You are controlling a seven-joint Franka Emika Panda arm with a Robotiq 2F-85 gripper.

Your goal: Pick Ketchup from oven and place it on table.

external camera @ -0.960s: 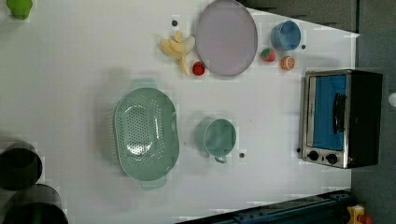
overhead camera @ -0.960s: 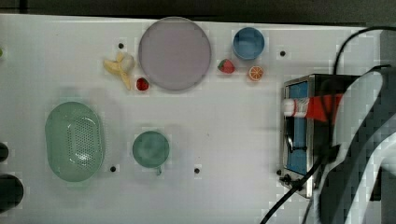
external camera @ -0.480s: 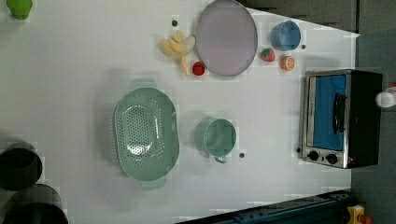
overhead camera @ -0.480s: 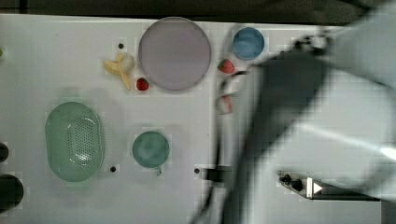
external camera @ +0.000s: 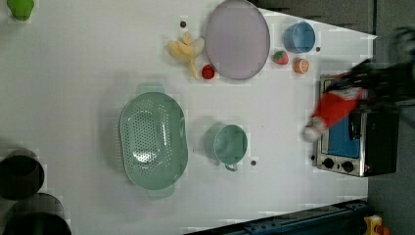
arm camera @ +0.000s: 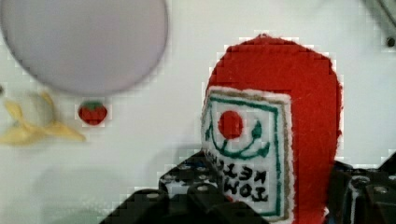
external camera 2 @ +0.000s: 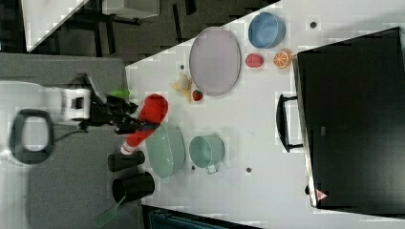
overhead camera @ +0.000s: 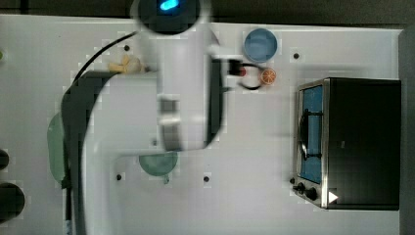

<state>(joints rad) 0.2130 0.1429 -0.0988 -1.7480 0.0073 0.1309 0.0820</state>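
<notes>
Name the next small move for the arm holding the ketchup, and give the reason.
Probably lower it toward a bare patch of the table. The gripper is clamped on the ketchup, already out of the oven; the wrist view shows it above white tabletop near the plate and a strawberry.

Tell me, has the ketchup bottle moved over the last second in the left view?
Yes. The ketchup has shifted toward the left view's left: its cap was past the oven's right side and now sticks out beyond the front.
</notes>
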